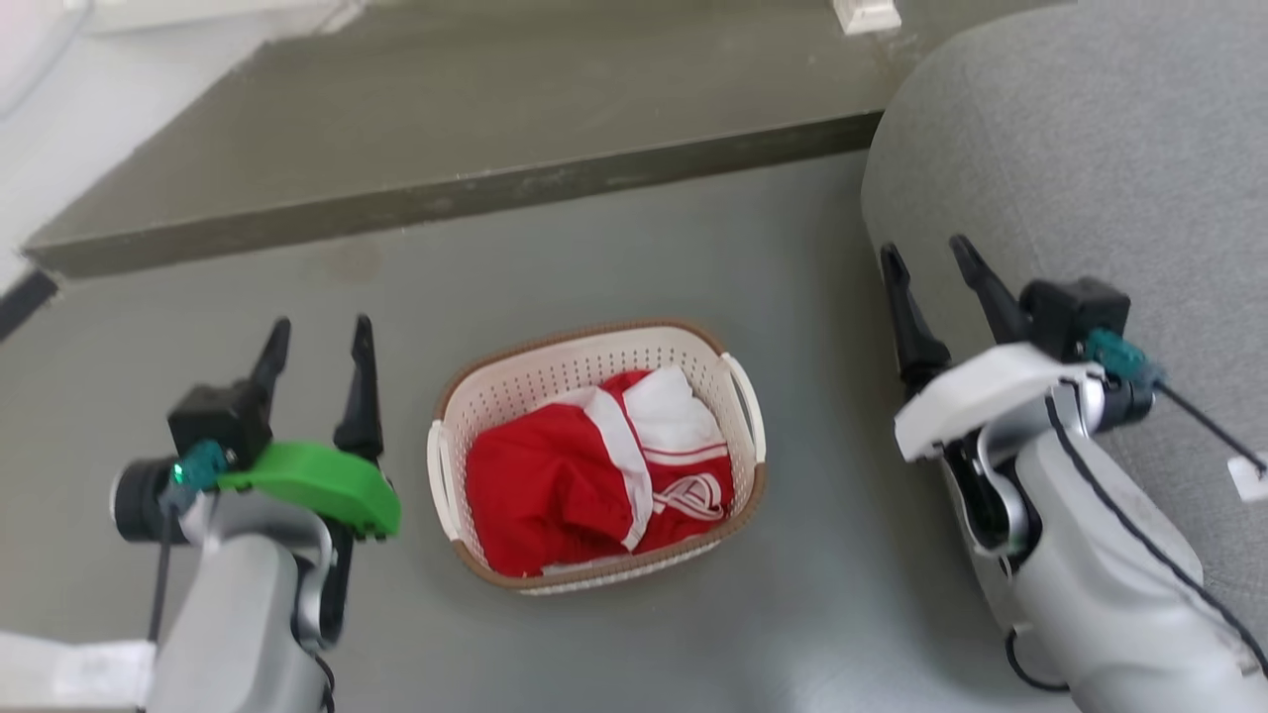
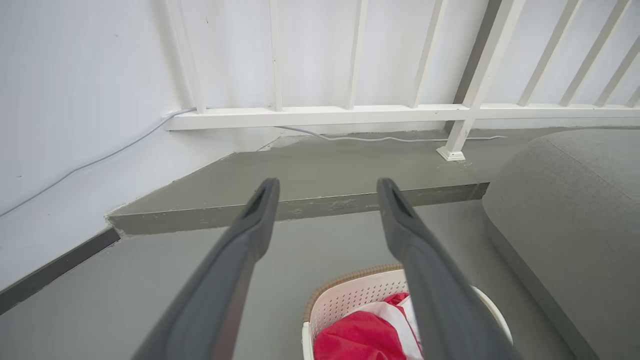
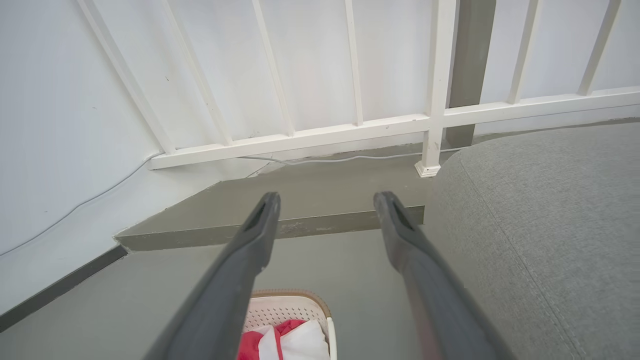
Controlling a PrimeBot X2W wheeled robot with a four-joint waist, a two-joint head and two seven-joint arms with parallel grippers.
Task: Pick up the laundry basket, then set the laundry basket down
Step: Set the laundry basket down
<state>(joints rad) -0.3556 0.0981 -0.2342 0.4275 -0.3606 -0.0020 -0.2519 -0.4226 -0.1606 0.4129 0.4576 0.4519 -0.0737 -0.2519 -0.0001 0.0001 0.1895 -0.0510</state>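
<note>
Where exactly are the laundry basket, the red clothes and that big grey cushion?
laundry basket [image 1: 555, 374]: head view, far perforated wall.
red clothes [image 1: 530, 495]: head view, middle of the red fabric.
grey cushion [image 1: 1070, 149]: head view, upper fabric surface.

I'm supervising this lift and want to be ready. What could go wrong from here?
1. The loop handles of the laundry basket are thin; the open left pincer or right pincer might miss one and shove the basket.
2. An uneven lift may tip it and spill the red and white clothes.
3. The right arm is close to the grey cushion and might rub it.
</note>
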